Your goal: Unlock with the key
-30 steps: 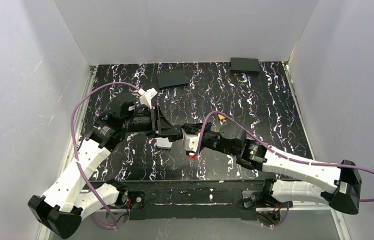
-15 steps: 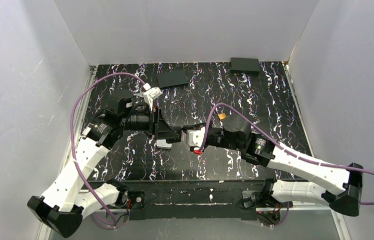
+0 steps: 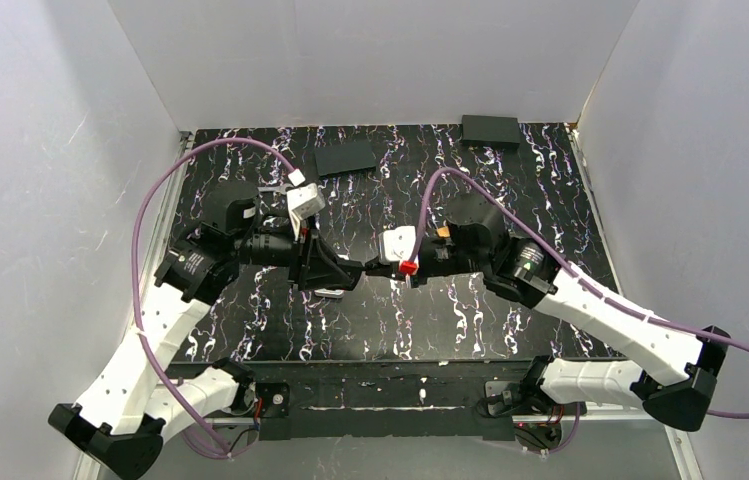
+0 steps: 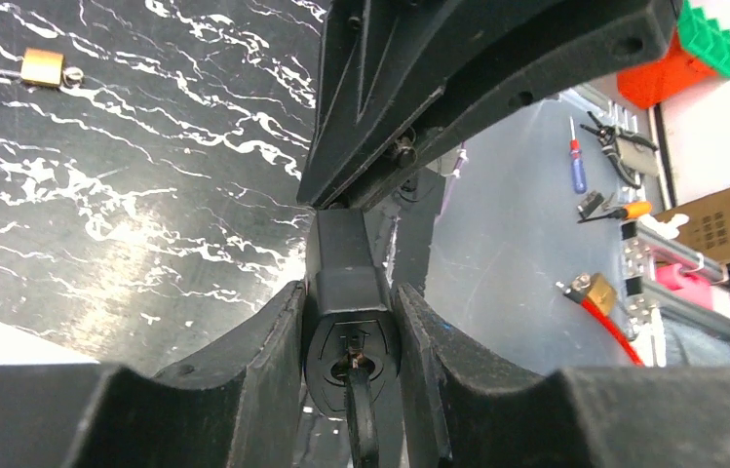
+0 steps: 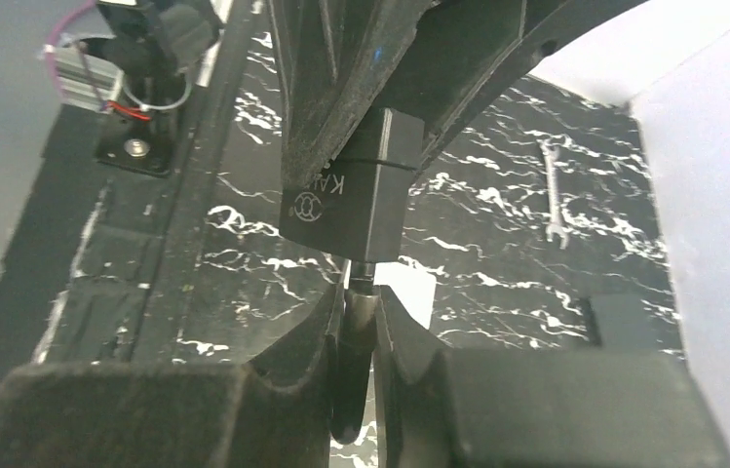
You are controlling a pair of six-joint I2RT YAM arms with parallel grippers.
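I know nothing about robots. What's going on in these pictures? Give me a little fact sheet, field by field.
scene: two robot arms meeting over a black marbled table
left jaws: closed on the black padlock
right jaws: closed on the key, pinching its black head
key and padlock: the key meets the padlock's underside, apparently in the keyhole
shackle: cannot tell whether it has opened
also on the table: silver wrench, small brass padlock

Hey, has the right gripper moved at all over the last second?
Yes. The right gripper has turned and risen a little.
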